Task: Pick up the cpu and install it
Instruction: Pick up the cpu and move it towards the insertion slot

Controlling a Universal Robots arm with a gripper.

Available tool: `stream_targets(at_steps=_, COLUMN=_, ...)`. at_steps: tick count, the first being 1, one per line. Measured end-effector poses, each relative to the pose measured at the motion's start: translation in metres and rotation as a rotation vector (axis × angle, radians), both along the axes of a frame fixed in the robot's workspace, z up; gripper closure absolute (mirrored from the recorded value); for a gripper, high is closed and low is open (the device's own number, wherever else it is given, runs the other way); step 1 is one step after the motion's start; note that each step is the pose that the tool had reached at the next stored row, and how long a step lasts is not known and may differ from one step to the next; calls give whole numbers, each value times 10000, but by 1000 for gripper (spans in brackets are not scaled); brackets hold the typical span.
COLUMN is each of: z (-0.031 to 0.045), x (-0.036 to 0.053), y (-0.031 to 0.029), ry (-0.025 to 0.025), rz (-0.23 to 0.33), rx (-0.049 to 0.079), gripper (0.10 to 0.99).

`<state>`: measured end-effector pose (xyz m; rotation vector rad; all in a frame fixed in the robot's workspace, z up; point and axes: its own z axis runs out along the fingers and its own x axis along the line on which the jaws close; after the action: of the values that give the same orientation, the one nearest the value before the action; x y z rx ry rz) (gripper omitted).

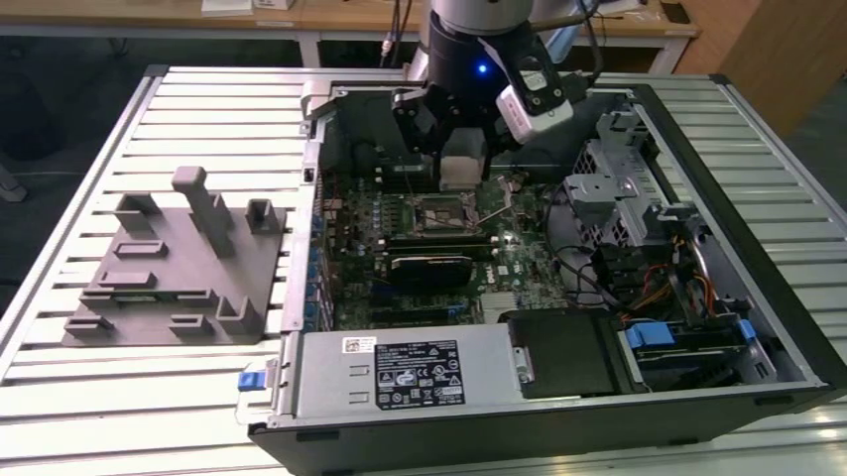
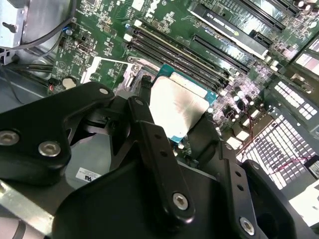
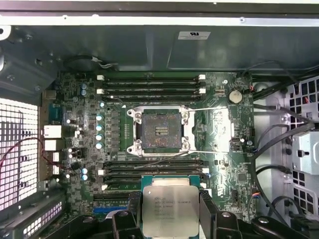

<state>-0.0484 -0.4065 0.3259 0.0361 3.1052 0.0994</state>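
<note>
While the fingers pinch the cpu by opposite edges, near but short of the open socket, it is best kept level and square to that socket's frame.

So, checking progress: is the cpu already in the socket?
No, the socket is empty; the cpu is clamped in the gripper, apart from it.

The cpu: its edge nearest the gripper body is cut off by the first wrist view's border, and the fingers cover both flanks. In the second wrist view a finger link hides one side of the cpu. The lid print is too small to read. The contacts of the socket, ahead of the fingertips, are too small to tell
</note>
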Motion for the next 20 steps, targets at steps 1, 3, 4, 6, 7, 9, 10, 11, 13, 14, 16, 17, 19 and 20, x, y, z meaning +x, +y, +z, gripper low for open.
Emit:
stream_targets(at_steps=1, z=-10, x=3, y=0, ry=2, rz=0, rx=0, gripper=545)
stream_targets(at_steps=3, z=-30, x=10, y=0, ry=7, rz=0, rx=-1, gripper=545)
stream_targets(at_steps=4, z=-39, x=14, y=0, ry=10, rz=0, rx=-1, gripper=545)
stream_targets(at_steps=6, z=-58, x=21, y=0, ry=14, rz=0, rx=-1, gripper=545)
stream_targets(at_steps=7, z=-67, x=25, y=0, ry=17, rz=0, rx=-1, gripper=545)
stream_targets(at_steps=9, z=-86, x=33, y=0, ry=21, rz=0, rx=-1, gripper=545)
stream_targets(at_steps=10, z=-94, x=37, y=0, ry=23, rz=0, rx=0, gripper=545)
stream_targets(at_steps=11, z=-104, x=42, y=0, ry=26, rz=-1, rx=-1, gripper=545)
stream_targets(at_steps=13, z=-122, x=51, y=0, ry=30, rz=0, rx=-2, gripper=545)
stream_targets(at_steps=14, z=-132, x=56, y=0, ry=32, rz=-1, rx=-1, gripper=545)
stream_targets(at_steps=16, z=-152, x=66, y=0, ry=37, rz=0, rx=-1, gripper=545)
stream_targets(at_steps=17, z=-164, x=72, y=0, ry=39, rz=0, rx=-1, gripper=545)
stream_targets(at_steps=19, z=-187, x=81, y=0, ry=44, rz=-1, rx=-1, gripper=545)
stream_targets(at_steps=20, z=-199, x=86, y=0, ry=45, rz=0, rx=0, gripper=545)
